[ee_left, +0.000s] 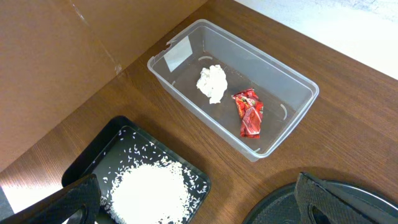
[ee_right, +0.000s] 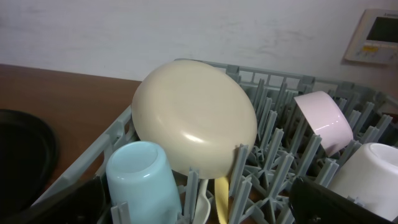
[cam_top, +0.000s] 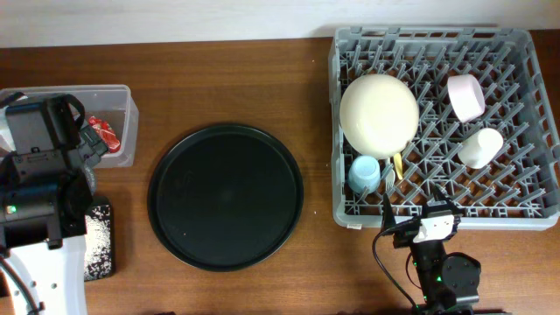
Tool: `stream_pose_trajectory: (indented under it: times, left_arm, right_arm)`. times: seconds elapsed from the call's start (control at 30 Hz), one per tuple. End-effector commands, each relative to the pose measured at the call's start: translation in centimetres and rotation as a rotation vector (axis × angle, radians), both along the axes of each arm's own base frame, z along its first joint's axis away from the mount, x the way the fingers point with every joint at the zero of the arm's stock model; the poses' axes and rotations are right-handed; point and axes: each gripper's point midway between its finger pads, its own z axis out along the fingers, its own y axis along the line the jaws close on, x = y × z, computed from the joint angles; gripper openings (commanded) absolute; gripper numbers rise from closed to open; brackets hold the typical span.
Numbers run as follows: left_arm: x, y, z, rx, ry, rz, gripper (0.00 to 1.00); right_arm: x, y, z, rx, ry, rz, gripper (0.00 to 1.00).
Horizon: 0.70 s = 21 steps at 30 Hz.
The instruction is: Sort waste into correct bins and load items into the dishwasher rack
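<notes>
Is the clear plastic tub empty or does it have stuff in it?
Not empty: the clear tub holds a white tissue and a red wrapper.

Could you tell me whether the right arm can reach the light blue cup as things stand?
Probably yes: the light blue cup sits in the rack's near corner, just before the open right end effector, nothing between.

Left arm (cam_top: 39, 188) at far left of overhead view; left claw (ee_left: 202, 202) spread wide, empty, angled downward. Right arm (cam_top: 437, 262) at near edge; right claw (ee_right: 196, 205) wide, empty, apparently near-level; fingertips in view.
</notes>
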Motion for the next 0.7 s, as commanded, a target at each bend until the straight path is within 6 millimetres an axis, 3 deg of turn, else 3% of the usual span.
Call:
stream_pose_trajectory:
  times: [0.0,0.27,0.33,0.43,0.53,0.67]
  left_arm:
    - [-0.2,0.2,0.5,0.004,-0.018,0.02,0.99]
    - [-0.2,0.2,0.4,0.003,-0.016,0.019,0.99]
    - [-0.8,-0.3,1.3,-0.002,-0.051,0.001,0.99]
    - [-4.0,-0.9,4.7,0.016,-0.184,-0.005,0.99]
    - [-8.9,-1.6,8.3,0.039,-0.355,-0.007,0.99]
    - [-13.7,-3.3,10.8,0.043,-0.518,-0.078,0.99]
  right_arm:
    - [0.0,0.1,-0.1,-0.008,-0.002,0.011,0.98]
    - [0.0,0.1,-0.1,-0.008,-0.002,0.011,0.98]
    - [0.0,0.1,-0.1,-0.008,-0.002,0.011,0.98]
    - [0.0,0.1,-0.1,-0.008,-0.002,0.011,0.98]
    - [0.0,0.1,-0.1,-0.008,-0.002,0.011,0.98]
    - [0.0,0.1,-0.1,-0.008,-0.002,0.011,0.98]
